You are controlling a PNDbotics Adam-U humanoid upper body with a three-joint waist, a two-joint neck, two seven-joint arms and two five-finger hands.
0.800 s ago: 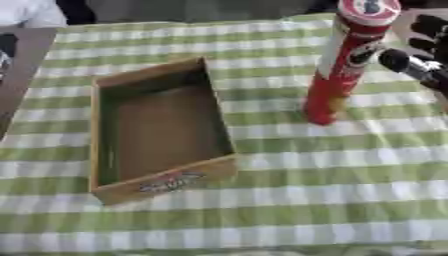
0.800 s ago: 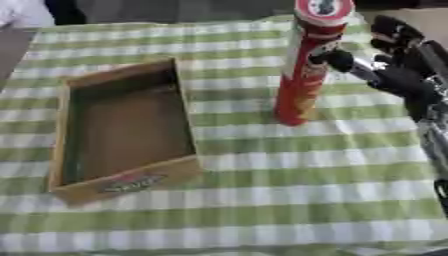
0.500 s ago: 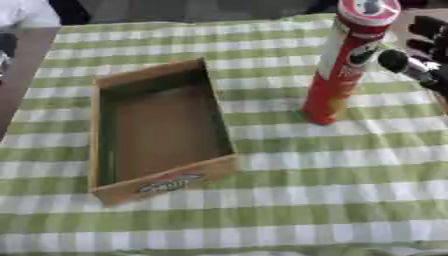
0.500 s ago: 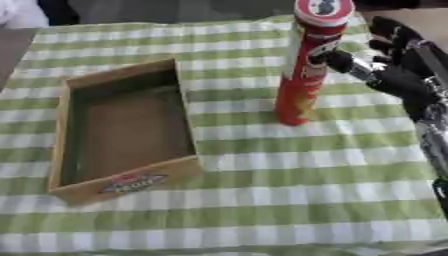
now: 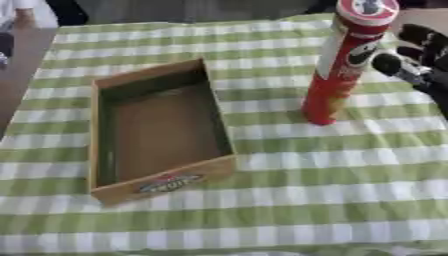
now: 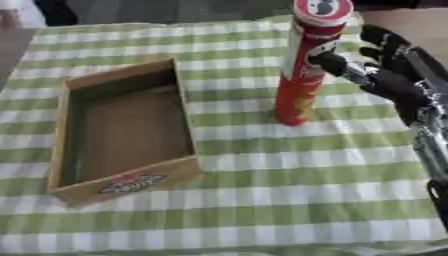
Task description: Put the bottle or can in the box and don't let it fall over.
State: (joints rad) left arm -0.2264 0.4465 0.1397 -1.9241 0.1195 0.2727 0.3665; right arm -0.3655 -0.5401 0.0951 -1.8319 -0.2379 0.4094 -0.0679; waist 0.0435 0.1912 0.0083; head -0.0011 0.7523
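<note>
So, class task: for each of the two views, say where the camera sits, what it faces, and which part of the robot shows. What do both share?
Left eye view: in the robot's head, looking down at the checked cloth; the right hand shows at the right edge, and a bit of the left hand at the left edge.
Right eye view: beside it in the head, same downward look; the right hand and its forearm show.
Both share the empty wooden box and the upright red can, with the open hand beside the can.
</note>
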